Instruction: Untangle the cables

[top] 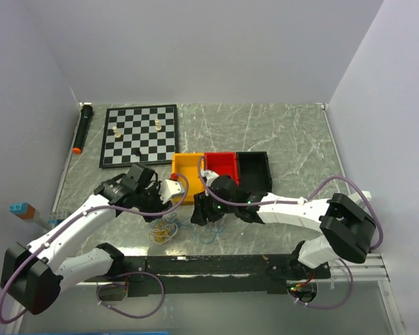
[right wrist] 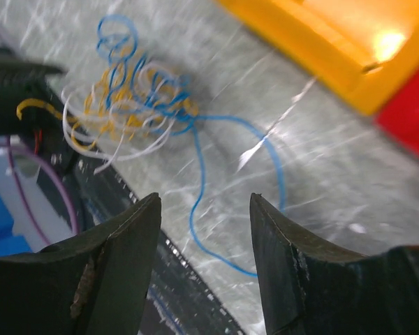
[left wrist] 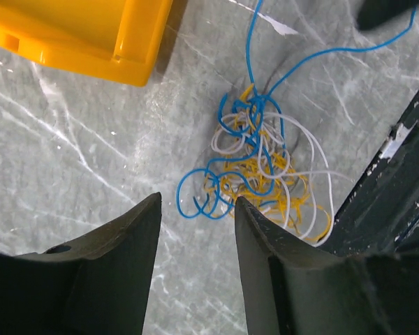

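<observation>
Cables (left wrist: 258,174): tangled on counter (left wrist: 70,181), blue tail toward 3. Left claw (left wrist: 195,202): apart, empty, likely nearer; tangle at 1 o'clock. Right claw (right wrist: 204,199): apart, empty; tangle at 11 o'clock.

The cables (top: 165,231) lie in one loose knot flat on the tabletop (top: 279,132), close against its near edge and a little left of the middle. The yellow wire (left wrist: 265,178) is bunched in small curls at the heart of the knot, with the white wire (left wrist: 223,148) looping wider through and around it. The blue wire (left wrist: 249,56) threads through both, curls out in a small loop on one side and trails long free strands out of the knot along the near edge toward the right.
</observation>
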Robot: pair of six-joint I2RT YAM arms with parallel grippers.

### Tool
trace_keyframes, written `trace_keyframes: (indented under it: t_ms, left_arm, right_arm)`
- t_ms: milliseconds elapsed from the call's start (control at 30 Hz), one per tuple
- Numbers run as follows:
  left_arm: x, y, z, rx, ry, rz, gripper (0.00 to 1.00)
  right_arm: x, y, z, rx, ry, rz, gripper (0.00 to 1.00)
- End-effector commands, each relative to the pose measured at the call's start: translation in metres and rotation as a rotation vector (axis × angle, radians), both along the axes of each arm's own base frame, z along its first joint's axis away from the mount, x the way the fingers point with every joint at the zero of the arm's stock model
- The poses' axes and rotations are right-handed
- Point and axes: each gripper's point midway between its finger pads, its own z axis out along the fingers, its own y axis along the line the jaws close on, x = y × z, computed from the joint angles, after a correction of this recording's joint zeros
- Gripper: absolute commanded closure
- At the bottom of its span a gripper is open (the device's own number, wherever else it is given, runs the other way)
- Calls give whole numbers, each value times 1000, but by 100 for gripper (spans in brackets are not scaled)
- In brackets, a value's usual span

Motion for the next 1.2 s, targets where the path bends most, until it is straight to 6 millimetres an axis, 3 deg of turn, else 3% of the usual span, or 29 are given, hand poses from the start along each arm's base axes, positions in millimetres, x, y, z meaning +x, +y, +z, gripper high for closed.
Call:
trace_keyframes:
  t_ms: [0,100,233,433,600,933,1033,1167]
  left_arm:
    - [10,-10,-2,-64,1,2,49]
    - [12,-6,-14,-54,25,8,49]
    - [2,-9,-23,-54,82,-52,50]
    - [2,8,-37,22,70,-108,52]
    - [-2,13,-47,47,95,-141,60]
    - [-3,15,-54,38,74,-171,67]
    - [5,12,-50,21,54,-151,74]
    - [18,9,-43,-5,32,-109,93]
  right_arm:
    - [-5,19,12,37,-4,64,38]
    - [2,20,10,10,-11,36,39]
    - [-3,18,5,-13,19,47,38]
    - [-4,13,-3,-31,31,31,39]
    - [-19,7,-5,-7,58,75,40]
    - [-37,15,-5,10,52,180,38]
    - [-40,18,-8,12,66,191,39]
    - [-41,20,-14,3,95,196,41]
